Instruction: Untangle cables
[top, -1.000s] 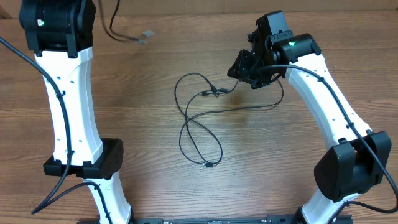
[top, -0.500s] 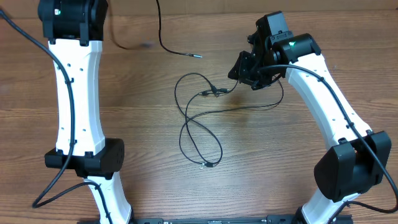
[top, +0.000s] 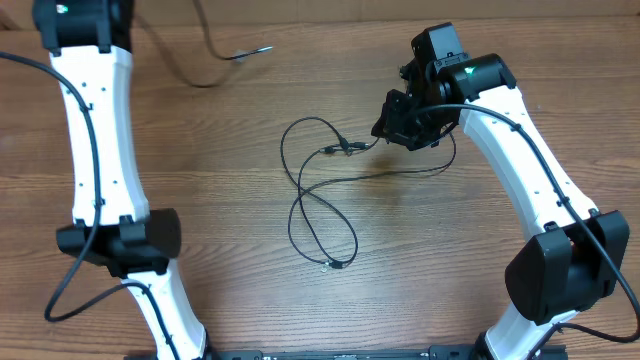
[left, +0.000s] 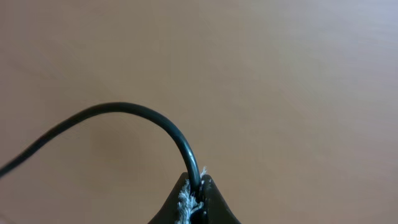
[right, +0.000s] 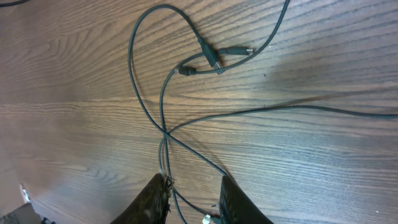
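Observation:
Two of the black cables (top: 320, 200) lie looped over each other mid-table, their plugs (top: 345, 148) meeting at the top of the loops. A silver-tipped plug (top: 335, 264) lies at the lower end. My right gripper (top: 405, 120) hovers just right of the meeting plugs. In the right wrist view the right gripper (right: 196, 198) is open, and cable strands (right: 163, 134) run on the wood between its fingers (right: 159, 194). My left gripper (left: 198, 198) is shut on a separate black cable (left: 124, 111), held up; its free plug (top: 252, 52) hangs at the upper left. The left gripper itself is outside the overhead view.
The wooden table (top: 200, 200) carries only the cables. The left arm's white links (top: 100, 150) stand along the left side, and the right arm's base joint (top: 565, 270) sits at the lower right. A pale object (right: 25, 196) shows at the right wrist view's lower left edge.
The left arm has swung its held cable; the free plug moved from the upper middle back to the upper left. The right gripper stayed in place and its jaws narrowed a little.

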